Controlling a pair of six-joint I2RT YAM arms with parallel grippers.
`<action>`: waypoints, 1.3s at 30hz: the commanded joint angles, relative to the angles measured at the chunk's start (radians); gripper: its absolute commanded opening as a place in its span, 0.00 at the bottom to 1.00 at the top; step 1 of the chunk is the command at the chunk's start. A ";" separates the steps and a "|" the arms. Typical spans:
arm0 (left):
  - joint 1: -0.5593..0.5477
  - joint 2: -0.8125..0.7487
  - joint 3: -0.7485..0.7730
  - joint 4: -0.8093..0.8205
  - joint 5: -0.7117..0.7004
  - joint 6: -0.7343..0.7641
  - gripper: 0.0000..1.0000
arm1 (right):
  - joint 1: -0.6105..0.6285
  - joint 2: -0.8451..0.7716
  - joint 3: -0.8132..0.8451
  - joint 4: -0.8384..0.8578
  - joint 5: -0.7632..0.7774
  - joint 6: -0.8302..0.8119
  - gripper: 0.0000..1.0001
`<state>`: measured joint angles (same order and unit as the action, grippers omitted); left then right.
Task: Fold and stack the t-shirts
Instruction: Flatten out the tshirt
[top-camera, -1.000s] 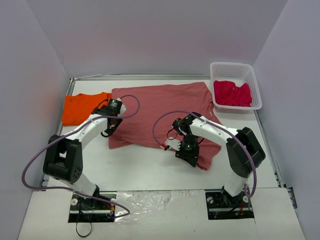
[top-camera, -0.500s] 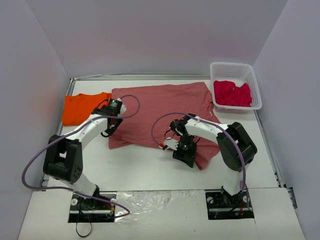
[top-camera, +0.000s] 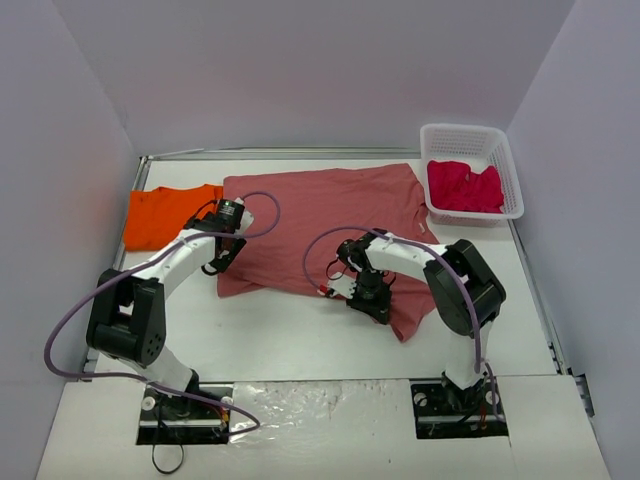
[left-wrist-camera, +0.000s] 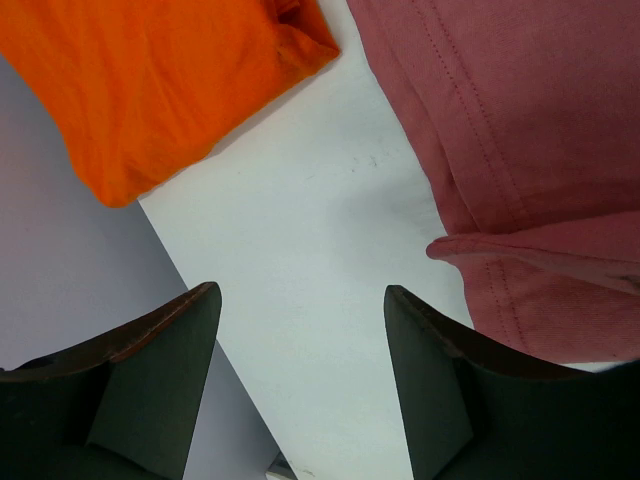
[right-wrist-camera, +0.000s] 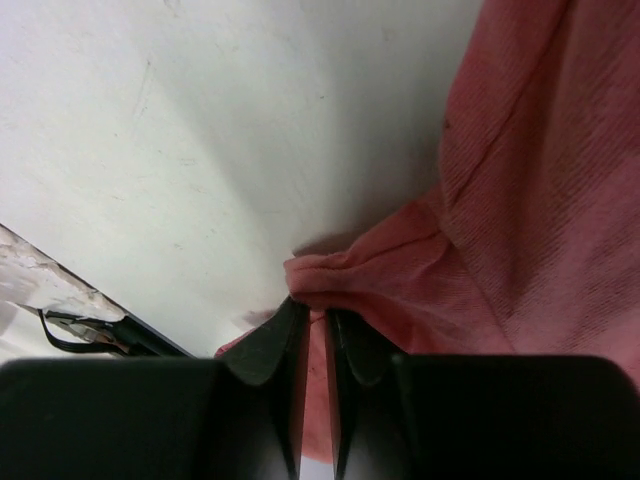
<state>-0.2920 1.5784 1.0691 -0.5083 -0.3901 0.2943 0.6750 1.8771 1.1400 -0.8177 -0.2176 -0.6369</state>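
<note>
The large brick-red t-shirt (top-camera: 330, 215) lies spread across the middle of the table. My right gripper (top-camera: 372, 303) is at its near edge, shut on a bunched fold of the hem (right-wrist-camera: 350, 275), with the cloth pinched between the fingertips (right-wrist-camera: 318, 310). The bright orange t-shirt (top-camera: 165, 215) lies folded at the far left. My left gripper (top-camera: 215, 262) stands open over bare table (left-wrist-camera: 300, 295), between the orange t-shirt (left-wrist-camera: 160, 80) and the red shirt's left edge (left-wrist-camera: 530, 120); nothing is between its fingers. The crimson-pink t-shirt (top-camera: 463, 187) is crumpled in the basket.
A white plastic basket (top-camera: 465, 131) stands at the back right, against the right wall. Pale walls close in the table on three sides. Bare white tabletop (top-camera: 290, 335) stretches between the red shirt and the arm bases.
My right gripper has closed on the red shirt's near hem, and the arm has drawn slightly left and inward. The left arm has not moved.
</note>
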 joint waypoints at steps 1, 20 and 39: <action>0.007 -0.005 0.014 0.002 0.002 -0.012 0.65 | 0.000 0.019 -0.031 0.011 0.029 0.017 0.05; 0.005 -0.024 0.023 -0.013 0.005 -0.017 0.64 | 0.047 -0.070 0.000 -0.078 -0.049 0.036 0.00; 0.005 -0.049 0.019 -0.015 0.000 -0.018 0.65 | 0.184 -0.033 0.013 -0.110 -0.173 0.040 0.00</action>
<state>-0.2920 1.5795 1.0683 -0.5106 -0.3817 0.2939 0.8371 1.8294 1.1351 -0.8509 -0.3370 -0.5945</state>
